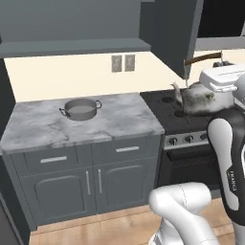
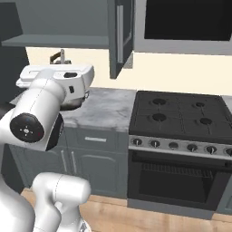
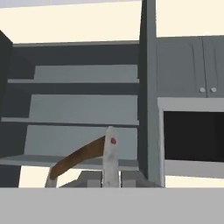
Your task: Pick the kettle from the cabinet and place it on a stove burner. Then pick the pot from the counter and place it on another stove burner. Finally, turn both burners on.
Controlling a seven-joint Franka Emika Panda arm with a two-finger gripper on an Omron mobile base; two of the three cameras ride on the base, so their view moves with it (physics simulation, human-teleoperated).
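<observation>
The squat silver kettle (image 1: 194, 98) with its short spout is out of the tall dark grey cabinet (image 1: 174, 33) and hanging to the left of the black four-burner cooktop (image 2: 179, 115). The white arm's gripper (image 1: 217, 64) has its jaws pinched tight on the pale metal upright at one end of the brown arched handle (image 3: 76, 158), and the body swings level beneath it. That looks like a sensible hold for lowering it straight onto a grate. The cabinet door (image 2: 118, 36) stands swung open above the counter's right edge, shelves bare behind it in the hand view. Over on the marble-veined stone counter (image 1: 38, 127), the wide shallow grey pot (image 1: 80, 109) with two small side handles waits near the back edge, well apart from the cooktop. My guess: the kettle goes down on a left burner next, leaving another free for the pot. The knobs (image 2: 174, 145) sit along the front edge, untouched.
</observation>
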